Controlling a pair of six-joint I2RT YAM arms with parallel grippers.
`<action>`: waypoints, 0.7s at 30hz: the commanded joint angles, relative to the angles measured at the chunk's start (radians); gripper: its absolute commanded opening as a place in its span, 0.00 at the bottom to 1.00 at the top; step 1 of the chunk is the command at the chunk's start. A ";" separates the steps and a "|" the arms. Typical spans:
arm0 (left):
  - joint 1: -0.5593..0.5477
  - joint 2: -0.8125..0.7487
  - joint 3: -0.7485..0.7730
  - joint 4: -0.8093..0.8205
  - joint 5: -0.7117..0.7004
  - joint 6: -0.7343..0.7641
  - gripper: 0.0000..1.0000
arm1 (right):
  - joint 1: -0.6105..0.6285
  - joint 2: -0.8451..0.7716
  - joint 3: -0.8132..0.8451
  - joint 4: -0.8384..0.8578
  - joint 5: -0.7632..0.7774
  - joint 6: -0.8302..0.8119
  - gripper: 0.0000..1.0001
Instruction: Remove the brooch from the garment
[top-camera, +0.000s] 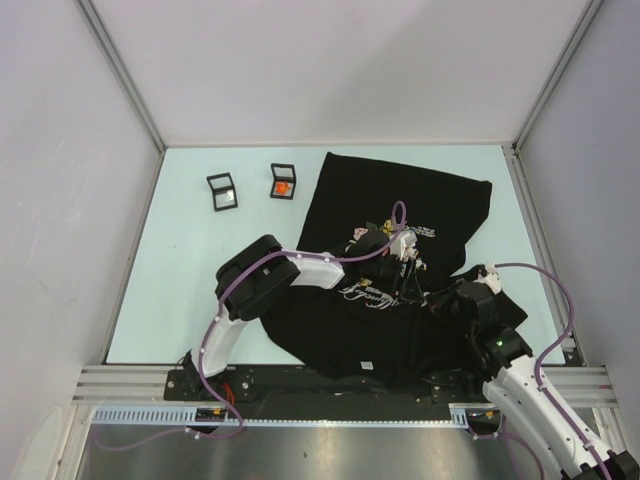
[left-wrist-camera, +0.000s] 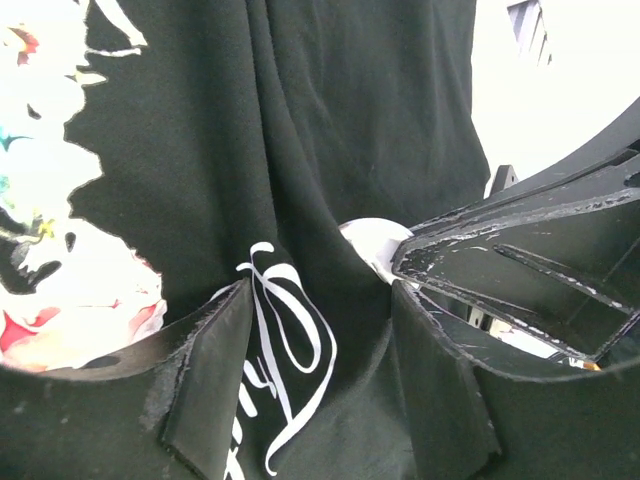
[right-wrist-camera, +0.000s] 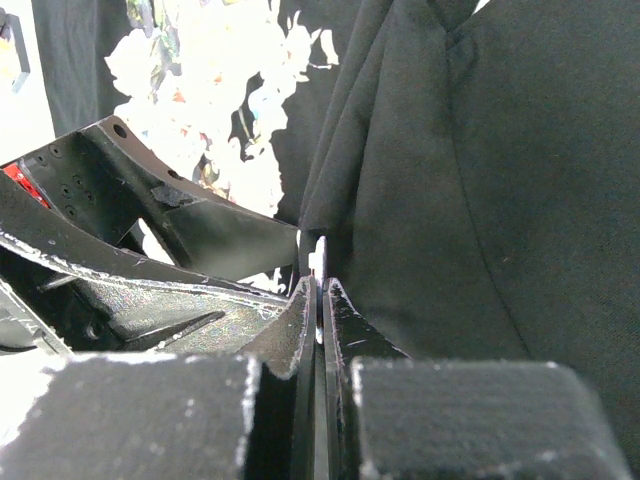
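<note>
The garment (top-camera: 400, 200) lies spread on the right half of the counter (top-camera: 180, 300) and reaches its near edge. Two small cases sit on the counter to the left of the garment's far corner, side by side and apart. One case (top-camera: 284, 182) is just beside the garment, and the other (top-camera: 222, 191) is further left. Over the garment's middle, the left gripper (left-wrist-camera: 320, 380) has its jaws apart, one on each side of a raised fold. Just right of that fold, the right gripper (right-wrist-camera: 318, 292) has its jaws closed on the brooch (left-wrist-camera: 372, 240).

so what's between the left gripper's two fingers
Black T-shirt fabric with white cursive lettering, shown in the left wrist view.
</note>
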 joint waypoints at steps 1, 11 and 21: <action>0.005 0.036 0.021 -0.061 -0.019 -0.014 0.61 | 0.009 -0.005 0.005 0.061 -0.002 -0.014 0.00; 0.026 0.039 0.009 -0.032 -0.029 -0.095 0.67 | 0.028 -0.024 0.004 0.039 0.013 -0.014 0.00; 0.037 0.064 -0.014 0.051 0.012 -0.193 0.62 | 0.037 0.002 0.002 0.056 0.009 -0.020 0.00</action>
